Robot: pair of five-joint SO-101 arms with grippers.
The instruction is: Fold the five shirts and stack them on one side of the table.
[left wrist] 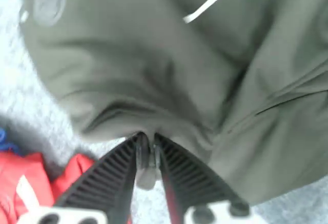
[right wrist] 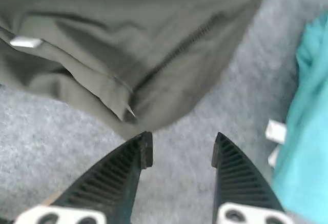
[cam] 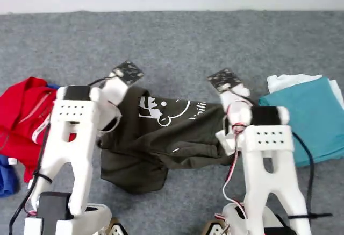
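Grey felt covers the bench (cam: 177, 41). Nearest the arms' bases, the olive shirt (cam: 161, 143) lies crumpled between both arms. The left end effector (left wrist: 148, 143) is clenched on a pinch of its edge, with the red shirt (left wrist: 20, 188) just beside. The right end effector (right wrist: 183, 149) hangs released over bare felt beside the olive hem. A blue shirt (cam: 6, 176) touches the red one. Farther right, a folded teal shirt (cam: 306, 116) rests on a white shirt (cam: 293, 80).
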